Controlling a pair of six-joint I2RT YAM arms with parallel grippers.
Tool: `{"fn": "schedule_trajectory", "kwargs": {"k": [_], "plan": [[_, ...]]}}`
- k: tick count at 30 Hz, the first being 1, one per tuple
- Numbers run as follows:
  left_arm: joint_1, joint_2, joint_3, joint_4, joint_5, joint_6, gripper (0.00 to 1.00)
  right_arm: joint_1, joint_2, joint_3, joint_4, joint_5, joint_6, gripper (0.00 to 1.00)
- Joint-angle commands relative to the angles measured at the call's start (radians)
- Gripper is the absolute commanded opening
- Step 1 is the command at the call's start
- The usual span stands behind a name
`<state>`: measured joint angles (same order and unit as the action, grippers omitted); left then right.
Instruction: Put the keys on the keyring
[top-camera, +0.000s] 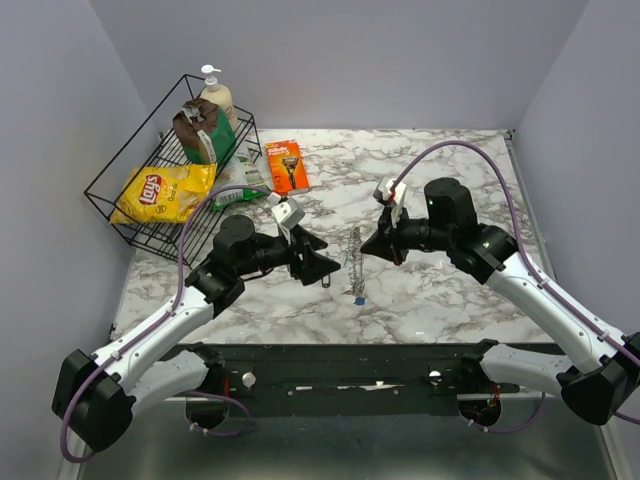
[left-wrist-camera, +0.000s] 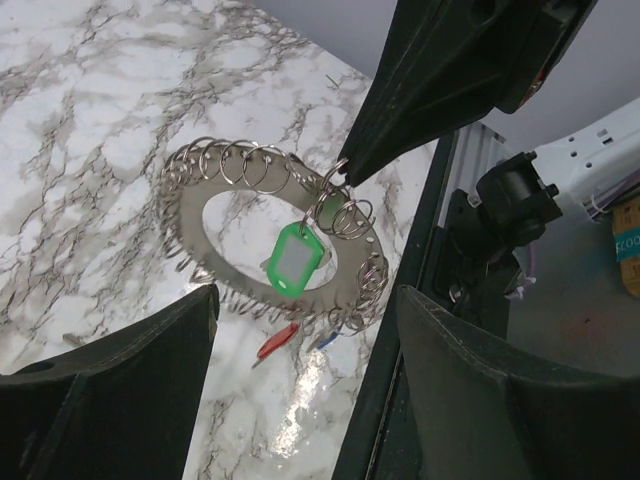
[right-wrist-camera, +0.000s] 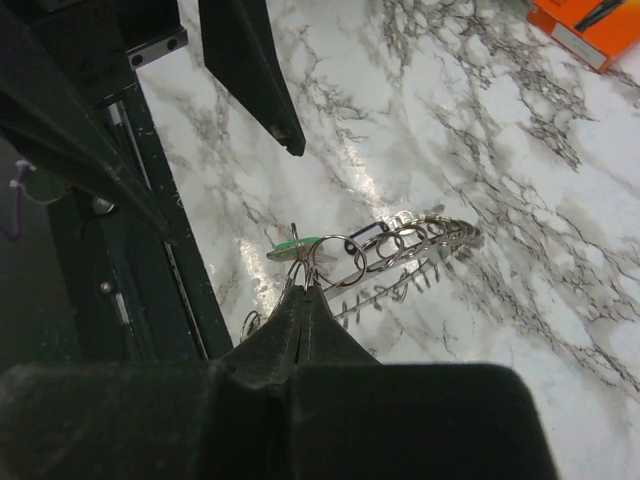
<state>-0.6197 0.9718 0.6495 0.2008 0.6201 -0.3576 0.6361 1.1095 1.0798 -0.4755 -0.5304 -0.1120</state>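
**Counter** (top-camera: 440, 290): white marble pattern, carrying the razor pack and wire basket.

**Keyring** (left-wrist-camera: 185, 225): grey ring fringed with small wire loops. It is held on edge near the middle of the counter, between the two tools. Whether its lower rim touches the counter cannot be told.

**Keys:** the green tag (left-wrist-camera: 292, 262) hangs from a loop across the ring's opening. The red key (left-wrist-camera: 275, 342) and blue key (left-wrist-camera: 325, 340) hang side by side at the lower rim.

**Right tool** (top-camera: 365, 247): fingers pressed together, pinching a wire loop at the ring's upper rim just above the green tag.

**Left tool** (top-camera: 322, 256): fingers spread wide, holding nothing. It sits just left of the ring and faces it, without touching.

**Orange razor pack** (top-camera: 287, 165): lies flat at the far side, well apart from the ring.

**Wire basket** (top-camera: 110, 190): far left corner, holding a yellow chip bag (top-camera: 160, 192), a pump bottle (top-camera: 215, 95) and a green-and-brown pack (top-camera: 200, 130).
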Motion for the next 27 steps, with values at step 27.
{"fn": "schedule_trajectory", "kwargs": {"k": [27], "plan": [[-0.052,0.083,0.191,0.16,0.44,-0.057,0.51,0.008,-0.05,0.049,-0.028,-0.395,-0.058,0.01]]}}
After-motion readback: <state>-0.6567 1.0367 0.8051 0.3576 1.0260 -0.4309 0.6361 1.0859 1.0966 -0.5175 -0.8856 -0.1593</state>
